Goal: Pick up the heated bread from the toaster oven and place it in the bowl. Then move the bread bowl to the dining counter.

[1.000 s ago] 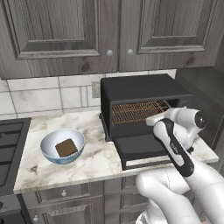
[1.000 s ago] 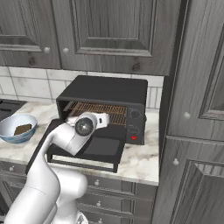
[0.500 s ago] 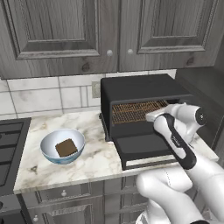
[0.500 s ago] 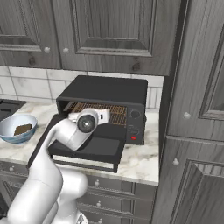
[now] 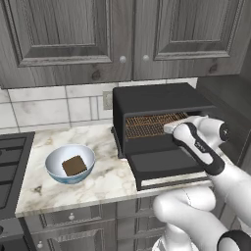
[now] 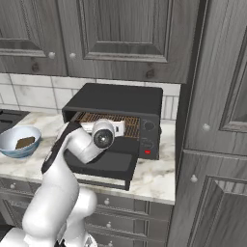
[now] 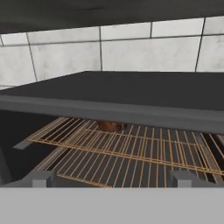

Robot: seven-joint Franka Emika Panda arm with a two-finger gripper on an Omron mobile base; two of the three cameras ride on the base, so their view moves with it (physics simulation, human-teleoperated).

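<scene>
The black toaster oven (image 5: pixel 162 104) stands on the worktop with its door (image 5: pixel 169 166) dropped open. At the back of its wire rack (image 7: pixel 131 151) lies the small orange-brown bread (image 7: pixel 110 126), half hidden under the oven's front top edge. My gripper (image 7: pixel 113 180) is open at the oven mouth, level with the rack's front, with nothing between its fingertips (image 7: pixel 41 178). From the left base the white hand (image 5: pixel 172 127) reaches into the opening. The pale blue bowl (image 5: pixel 70 164) sits to the oven's left, well apart from the gripper.
A flat dark brown square piece (image 5: pixel 74 165) lies in the bowl. A black stove (image 5: pixel 10 166) borders the marble worktop (image 5: pixel 105 181) on the left. Grey wall cabinets (image 5: pixel 98 34) hang low over the oven, and a tall cabinet (image 6: pixel 214 125) stands beside it.
The hand has moved forward and up from above the open door to the oven's mouth. Bowl and oven have stayed in place.
</scene>
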